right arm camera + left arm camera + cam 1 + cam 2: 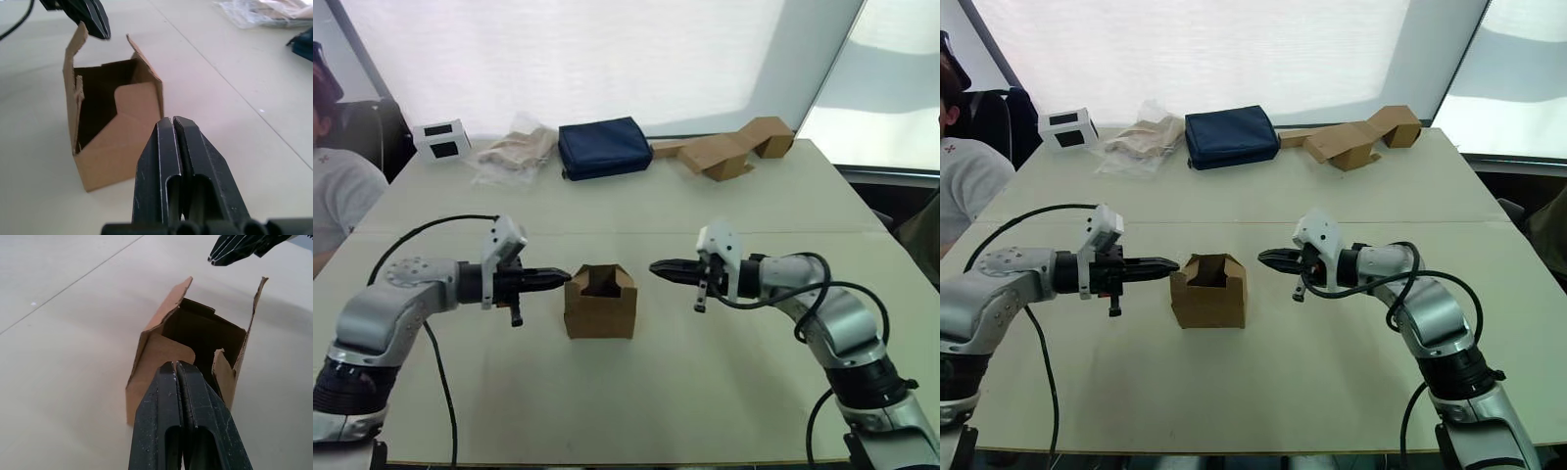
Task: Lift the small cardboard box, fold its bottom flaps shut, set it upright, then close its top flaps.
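Box (600, 304) upright, top flaps (132, 100) open.

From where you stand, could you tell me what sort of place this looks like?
Probably a lab or office workroom set up for robot trials: a plain pale table under a bright window, packing bits like the small cardboard box and a navy pouch, and a seated person watching.

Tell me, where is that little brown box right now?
The small cardboard box stands upright on the table, top flaps open, in the middle of the head views, between the left pincer and the right pincer, both shut and pointing at it.
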`<state>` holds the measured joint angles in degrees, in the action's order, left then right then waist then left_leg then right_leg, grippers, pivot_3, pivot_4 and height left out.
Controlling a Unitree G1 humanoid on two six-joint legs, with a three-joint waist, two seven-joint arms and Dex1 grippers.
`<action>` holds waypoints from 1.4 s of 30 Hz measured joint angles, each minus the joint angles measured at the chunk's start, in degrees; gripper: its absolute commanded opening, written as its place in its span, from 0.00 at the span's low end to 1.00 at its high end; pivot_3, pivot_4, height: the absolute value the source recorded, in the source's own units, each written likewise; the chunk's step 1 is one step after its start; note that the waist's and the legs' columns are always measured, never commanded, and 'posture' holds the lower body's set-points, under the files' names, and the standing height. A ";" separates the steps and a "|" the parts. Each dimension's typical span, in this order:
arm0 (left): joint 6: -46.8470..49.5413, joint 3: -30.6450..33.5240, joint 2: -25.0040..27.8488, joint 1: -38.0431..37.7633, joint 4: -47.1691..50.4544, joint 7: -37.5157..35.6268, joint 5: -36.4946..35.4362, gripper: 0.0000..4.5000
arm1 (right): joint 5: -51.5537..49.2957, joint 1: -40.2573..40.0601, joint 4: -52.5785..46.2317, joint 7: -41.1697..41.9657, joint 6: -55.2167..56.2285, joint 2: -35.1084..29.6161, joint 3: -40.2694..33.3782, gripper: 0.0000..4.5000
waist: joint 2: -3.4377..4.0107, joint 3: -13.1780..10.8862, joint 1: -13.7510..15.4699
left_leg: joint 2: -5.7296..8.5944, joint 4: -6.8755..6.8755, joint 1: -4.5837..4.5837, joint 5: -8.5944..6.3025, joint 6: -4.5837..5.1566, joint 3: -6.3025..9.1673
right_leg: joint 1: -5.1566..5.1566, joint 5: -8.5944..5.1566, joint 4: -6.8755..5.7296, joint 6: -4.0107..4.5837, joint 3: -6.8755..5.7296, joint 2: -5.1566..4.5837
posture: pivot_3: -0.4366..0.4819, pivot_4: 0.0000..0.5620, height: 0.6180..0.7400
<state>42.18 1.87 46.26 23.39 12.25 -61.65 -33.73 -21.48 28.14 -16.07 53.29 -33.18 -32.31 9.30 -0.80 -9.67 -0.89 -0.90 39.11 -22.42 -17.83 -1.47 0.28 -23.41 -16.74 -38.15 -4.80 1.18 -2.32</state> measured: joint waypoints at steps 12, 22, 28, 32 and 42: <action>-3.93 -3.35 -1.87 -0.09 -2.53 0.46 3.98 0.01 | 4.04 1.95 4.67 -0.08 3.60 3.55 6.34 0.00 | 0.00 0.00 0.01 | 0.01 0.01 0.00 0.00 0.00 -0.01 | -0.02 0.00 -0.01 0.00 -0.01 0.00 | 0.48 0.27 1.00; -6.81 -5.17 -2.12 -0.78 -2.58 0.38 7.06 0.01 | 7.39 3.01 7.93 0.57 5.48 4.09 8.27 0.00 | 0.00 0.00 0.00 | 0.01 0.01 0.00 0.00 0.00 -0.01 | -0.01 0.00 -0.01 0.00 -0.02 -0.01 | 0.48 0.27 1.00; -9.28 -5.89 -2.14 -0.76 -3.12 -0.10 8.92 0.01 | 8.43 3.67 9.09 1.03 6.05 4.58 8.51 0.00 | 0.00 0.00 0.03 | 0.01 0.01 0.00 0.00 0.00 -0.01 | -0.01 0.00 -0.01 0.00 -0.02 -0.01 | 0.48 0.27 1.00; -10.42 -6.27 -2.21 -0.72 -3.49 -0.31 9.48 0.01 | 8.98 3.68 9.18 1.19 6.09 4.69 8.52 0.00 | 0.01 0.01 0.03 | 0.01 0.01 0.01 0.00 0.00 -0.01 | 0.00 0.00 -0.01 0.00 -0.03 -0.01 | 0.48 0.27 1.00; -6.80 -2.50 -4.82 0.96 -7.58 0.95 5.76 0.01 | 7.57 3.46 9.43 1.04 6.09 6.10 6.57 0.00 | 0.00 0.00 -0.02 | 0.00 0.01 0.01 0.00 0.00 0.00 | -0.02 0.00 -0.03 0.00 -0.07 0.01 | 0.48 0.27 1.00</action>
<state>35.38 -0.63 41.44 24.35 4.67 -60.70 -27.97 -13.91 31.60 -6.63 54.33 -27.09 -26.21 15.88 -0.80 -9.67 -0.91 -0.90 39.12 -22.42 -17.83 -1.48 0.28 -23.43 -16.74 -38.18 -4.80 1.11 -2.31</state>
